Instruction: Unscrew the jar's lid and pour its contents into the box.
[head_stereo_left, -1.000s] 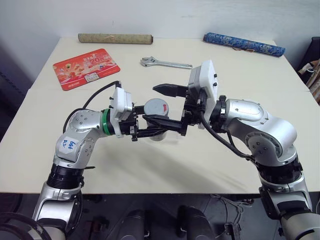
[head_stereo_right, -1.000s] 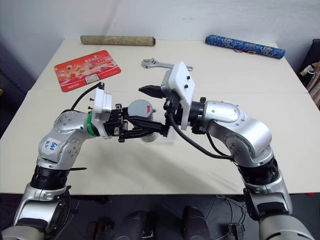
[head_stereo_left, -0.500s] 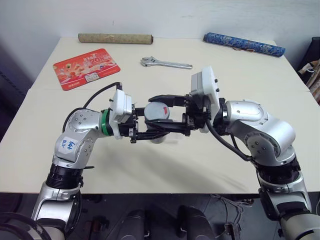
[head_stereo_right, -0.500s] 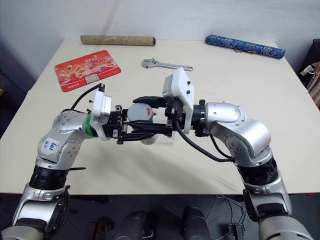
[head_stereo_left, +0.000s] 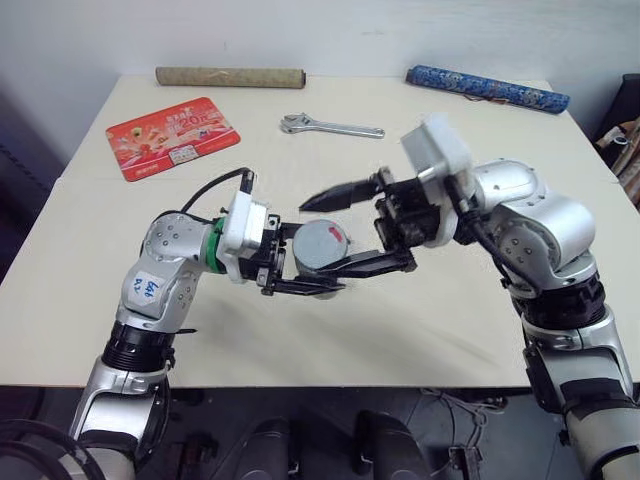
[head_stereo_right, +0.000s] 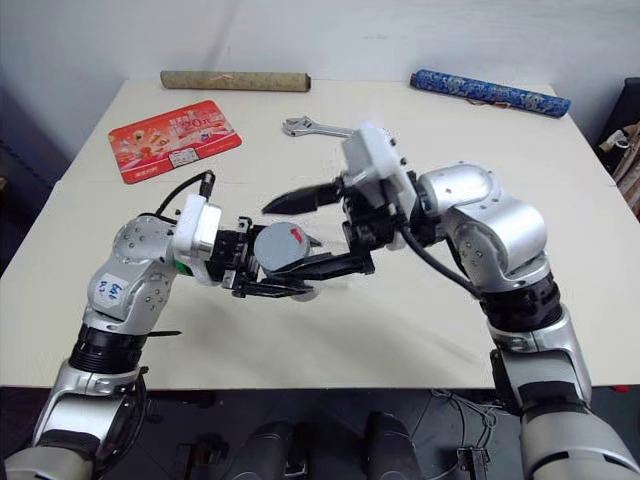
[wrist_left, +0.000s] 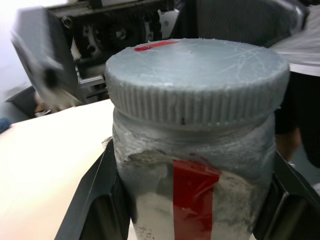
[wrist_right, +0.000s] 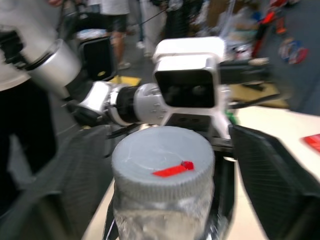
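My left gripper (head_stereo_left: 312, 272) is shut on the whitish jar (wrist_left: 195, 200) with its red label stripe and holds it above the table's middle. The grey lid (head_stereo_left: 320, 243), marked with a red dash, sits on the jar. My right gripper (head_stereo_left: 322, 238) is open. One finger stands above and behind the lid and the other in front of it, with gaps on both sides in the right wrist view, where the lid (wrist_right: 162, 160) faces the camera. The contents show whitish through the jar. I cannot make out the box.
A red printed mat (head_stereo_left: 172, 135) lies at the back left and a wrench (head_stereo_left: 330, 126) at the back middle. A brown roll (head_stereo_left: 230, 76) and a blue patterned roll (head_stereo_left: 487, 88) lie along the table's far edge.
Half a second ago my right gripper was shut on the lid. It has since opened, and its wrist has turned and drawn up and to the right. The left gripper keeps the jar.
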